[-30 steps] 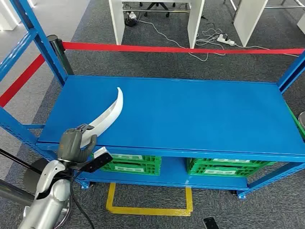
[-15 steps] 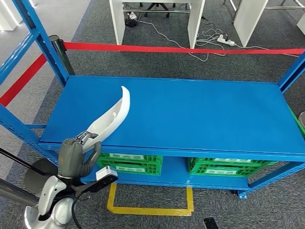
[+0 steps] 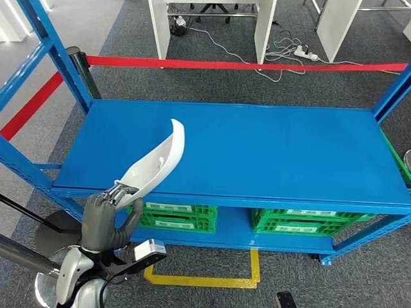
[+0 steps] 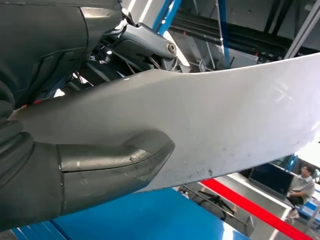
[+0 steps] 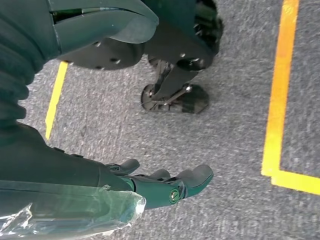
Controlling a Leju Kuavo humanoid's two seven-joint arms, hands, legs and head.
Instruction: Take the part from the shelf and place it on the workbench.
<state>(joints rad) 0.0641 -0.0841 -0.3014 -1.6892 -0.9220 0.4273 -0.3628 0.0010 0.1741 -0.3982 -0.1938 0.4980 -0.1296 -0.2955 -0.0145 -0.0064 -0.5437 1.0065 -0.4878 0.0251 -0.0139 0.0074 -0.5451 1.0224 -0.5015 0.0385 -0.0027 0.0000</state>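
The left robot hand (image 3: 105, 217) grips the white curved part (image 3: 157, 162) by its lower end, just in front of the blue shelf's (image 3: 271, 154) front edge. The part rises from the hand and slants over the shelf's near left portion, its pointed tip above the shelf top; whether it touches the surface cannot be told from the head view.

The left wrist view adds the grip itself — the thick grey thumb (image 4: 113, 162) pressed flat against one face of the part (image 4: 226, 120), darker fingers (image 4: 147, 42) wrapped over the other side. Past the part it also catches a red barrier tape (image 4: 249, 205) and a seated person (image 4: 302, 187) far off.

The right robot hand (image 5: 166, 187) shows in the right wrist view: fingers spread and holding nothing, hanging over grey carpet beside a yellow floor line (image 5: 281, 95).

Under the shelf top, green crates (image 3: 291, 224) sit on the lower level, and the red tape (image 3: 242, 65) stretches behind the shelf.
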